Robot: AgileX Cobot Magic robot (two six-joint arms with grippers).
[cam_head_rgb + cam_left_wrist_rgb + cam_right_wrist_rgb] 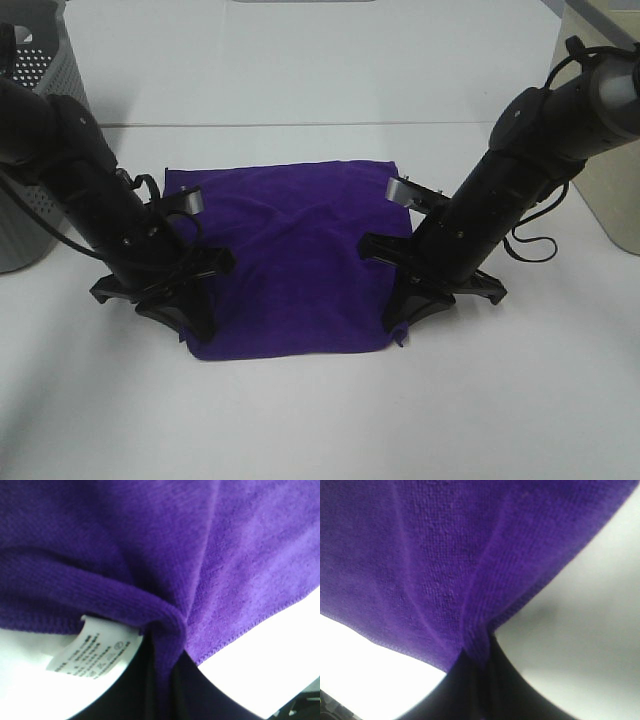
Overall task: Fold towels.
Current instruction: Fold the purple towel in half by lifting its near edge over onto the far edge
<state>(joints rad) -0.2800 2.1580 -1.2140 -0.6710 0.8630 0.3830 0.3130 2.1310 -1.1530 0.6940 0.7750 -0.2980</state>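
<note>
A deep purple towel (295, 255) lies spread flat on the white table. My left gripper (188, 322) is down at its front left corner and shut on the towel's edge (167, 617). A small white care tag (92, 652) sticks out beside that pinch. My right gripper (402, 318) is down at the front right corner and shut on the towel's edge (480, 640). The cloth bunches into a fold where each gripper pinches it. The fingertips are visible on either side of the cloth in both wrist views.
A grey perforated basket (35, 130) stands at the far left behind my left arm. A beige bin (610, 170) stands at the right edge. White table (320, 420) lies in front of the towel and behind it.
</note>
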